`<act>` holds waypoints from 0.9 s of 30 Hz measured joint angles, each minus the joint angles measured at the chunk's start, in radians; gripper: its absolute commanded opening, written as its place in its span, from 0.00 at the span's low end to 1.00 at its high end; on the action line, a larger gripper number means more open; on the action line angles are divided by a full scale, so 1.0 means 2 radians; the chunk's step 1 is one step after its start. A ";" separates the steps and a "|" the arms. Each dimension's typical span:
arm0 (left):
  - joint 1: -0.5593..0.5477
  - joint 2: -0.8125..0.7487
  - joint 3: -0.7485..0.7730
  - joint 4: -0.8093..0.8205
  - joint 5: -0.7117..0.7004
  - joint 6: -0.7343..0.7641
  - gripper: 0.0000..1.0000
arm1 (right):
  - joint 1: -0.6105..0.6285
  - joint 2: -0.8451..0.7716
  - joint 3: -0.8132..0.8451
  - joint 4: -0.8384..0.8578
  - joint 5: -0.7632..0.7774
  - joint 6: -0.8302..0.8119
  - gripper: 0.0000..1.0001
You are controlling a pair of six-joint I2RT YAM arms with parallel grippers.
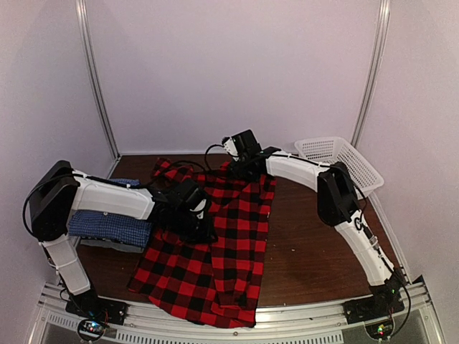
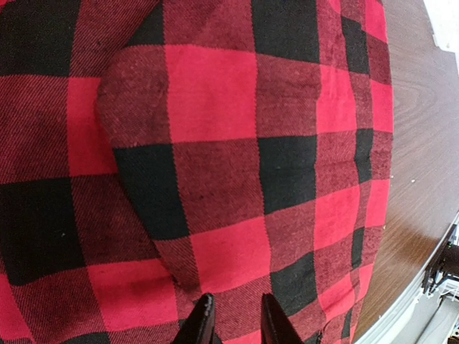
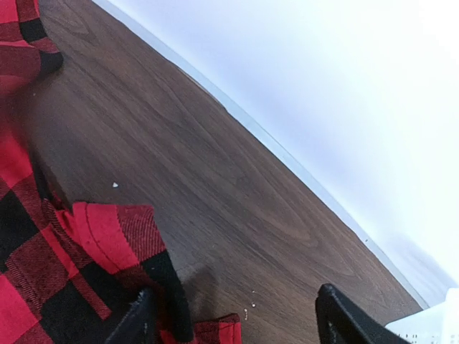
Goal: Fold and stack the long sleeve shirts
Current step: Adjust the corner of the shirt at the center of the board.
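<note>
The red-and-black plaid shirt (image 1: 215, 265) lies spread on the surface (image 1: 315, 244), its long axis running from the far side to the near edge. Brown wood shows on its right, a folded blue checked shirt (image 1: 107, 228) on its left. The left hand (image 2: 238, 326) hovers part open just over the plaid cloth — the right hand (image 3: 237, 315) is spread at the far end.

White arm shells (image 1: 115, 197), black joints (image 1: 50, 204), thin black cables (image 1: 213, 150)

Bends the left arm (image 1: 107, 197) inward and low, with the left gripper (image 2: 235, 326) pointed down, narrowly parted. Stretches the right arm (image 1: 337, 193) far back, right gripper (image 3: 233, 322) spread wide.
</note>
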State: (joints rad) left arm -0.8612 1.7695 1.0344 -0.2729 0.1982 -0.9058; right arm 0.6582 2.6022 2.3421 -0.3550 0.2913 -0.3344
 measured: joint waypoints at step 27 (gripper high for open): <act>-0.001 0.002 0.000 0.020 0.005 0.001 0.23 | -0.024 -0.098 -0.122 -0.123 -0.156 0.010 0.72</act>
State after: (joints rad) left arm -0.8639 1.7733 1.0344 -0.2337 0.2073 -0.9043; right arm 0.6102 2.4062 2.0987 -0.6018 -0.0216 -0.3134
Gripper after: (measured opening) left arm 0.235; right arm 0.785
